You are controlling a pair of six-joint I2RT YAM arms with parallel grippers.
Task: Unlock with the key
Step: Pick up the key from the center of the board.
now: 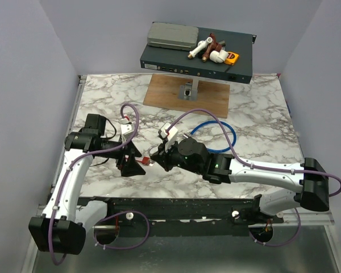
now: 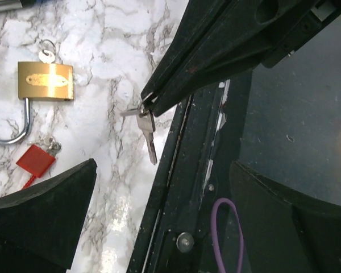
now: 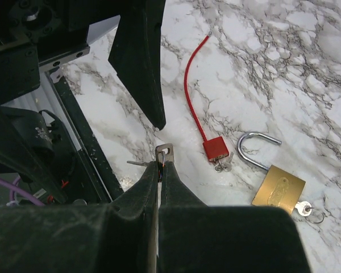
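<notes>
My right gripper (image 3: 161, 166) is shut on the head of a small silver key (image 3: 165, 152), which hangs from its tips (image 2: 149, 103) with the blade (image 2: 150, 142) well above the marble near the table's front edge. A second key (image 3: 137, 163) sticks out sideways from the same ring. A brass padlock (image 2: 45, 81) lies flat with its shackle (image 3: 253, 149) swung free at one end and another key (image 3: 302, 209) in its base. My left gripper (image 2: 170, 227) stands wide open beside the held key with nothing in it. In the top view both grippers (image 1: 131, 158) (image 1: 152, 160) meet near the table's front.
A red cable lock (image 3: 216, 149) with its own keys lies between the brass padlock and the held key. A blue cable loop (image 1: 216, 136), a wooden board (image 1: 187, 94) and a dark box (image 1: 196, 57) with clutter are farther back. The black front rail (image 2: 182, 187) runs under my left gripper.
</notes>
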